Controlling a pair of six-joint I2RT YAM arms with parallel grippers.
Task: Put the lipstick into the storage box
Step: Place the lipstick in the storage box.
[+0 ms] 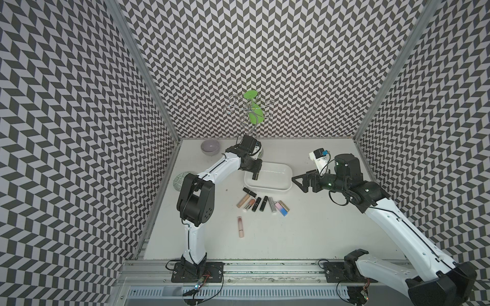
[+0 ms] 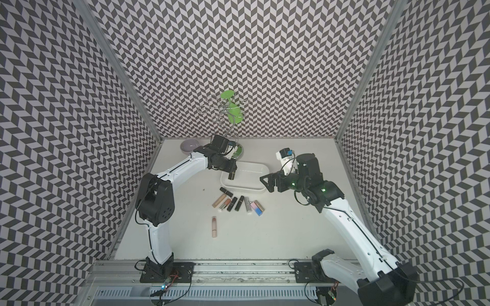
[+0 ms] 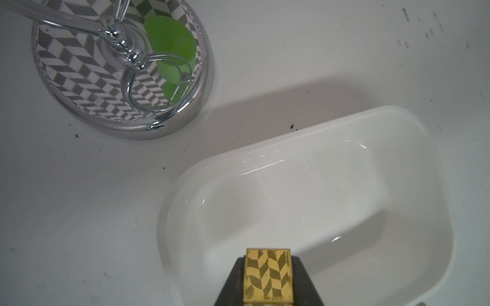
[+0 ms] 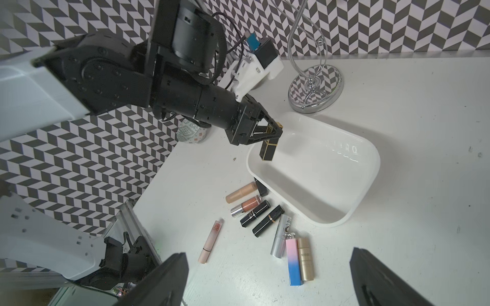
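a: where is the lipstick?
b: the black, gold-trimmed lipstick (image 4: 268,151) hangs nearly upright, slightly tilted, from the left hand (image 4: 277,131). that hand is clenched on its upper end. in the left wrist view its gold end shows between the two dark fingers (image 3: 230,286).
a: and relative to the storage box?
b: in both top views it is over the 9 o'clock end of the white storage box (image 1: 275,176). its lower end is just inside the rim. i cannot tell whether it touches the box floor.
a: the right hand?
b: the right hand (image 1: 299,181) is released, jaws spread wide, gripping nothing. it sits just beside the box at its 3 o'clock.
a: what else is on the table (image 1: 318,225)?
b: a row of lipsticks (image 1: 262,203) lies at the box's 6 o'clock, with one black one close against the near wall. a lone pink tube (image 1: 240,226) lies apart at the row's 7 o'clock. a chrome stand (image 4: 315,90) is at the box's 11 o'clock.
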